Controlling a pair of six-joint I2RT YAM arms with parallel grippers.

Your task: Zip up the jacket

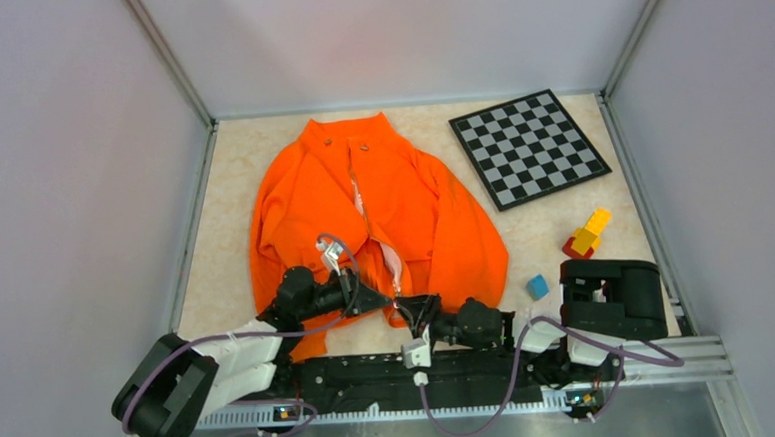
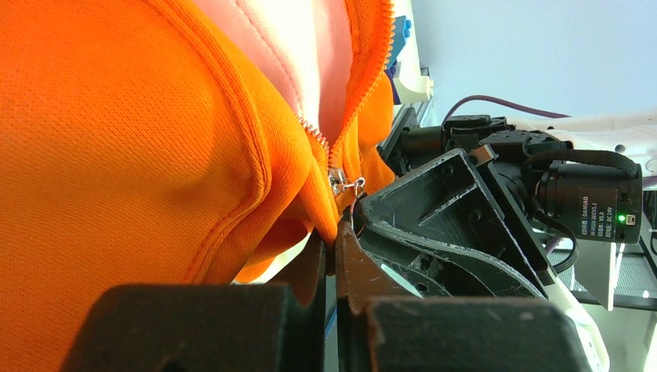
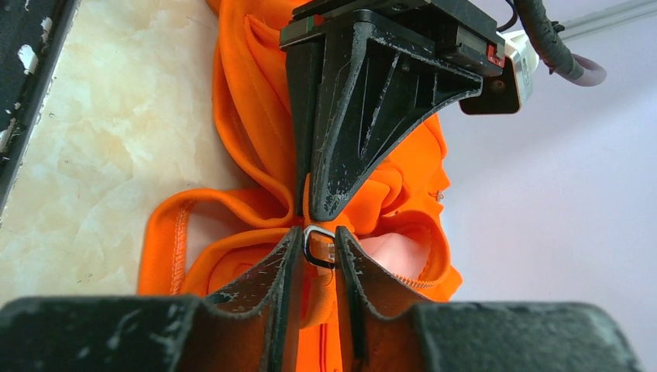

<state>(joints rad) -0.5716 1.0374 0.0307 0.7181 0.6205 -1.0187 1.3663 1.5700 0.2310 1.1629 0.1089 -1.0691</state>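
Note:
The orange jacket [image 1: 382, 194] lies flat on the table, collar at the far end, its front unzipped with pale lining [image 1: 392, 263] showing. Both grippers meet at its near hem. My left gripper [image 1: 381, 300] is shut on the orange hem fabric just below the zipper slider [image 2: 338, 183]; in the left wrist view its tips [image 2: 335, 234] pinch the cloth. My right gripper [image 1: 420, 308] faces it. In the right wrist view it [image 3: 318, 239] is closing on the metal zipper pull [image 3: 318, 245], with the left gripper [image 3: 352, 116] directly above. The jacket also fills both wrist views [image 2: 116, 116] [image 3: 248, 116].
A checkerboard [image 1: 528, 147] lies at the back right. Red and yellow blocks [image 1: 587, 234] and a small blue cube [image 1: 537, 286] sit right of the jacket. A black part of my right arm is at the near right. Walls enclose the table on three sides.

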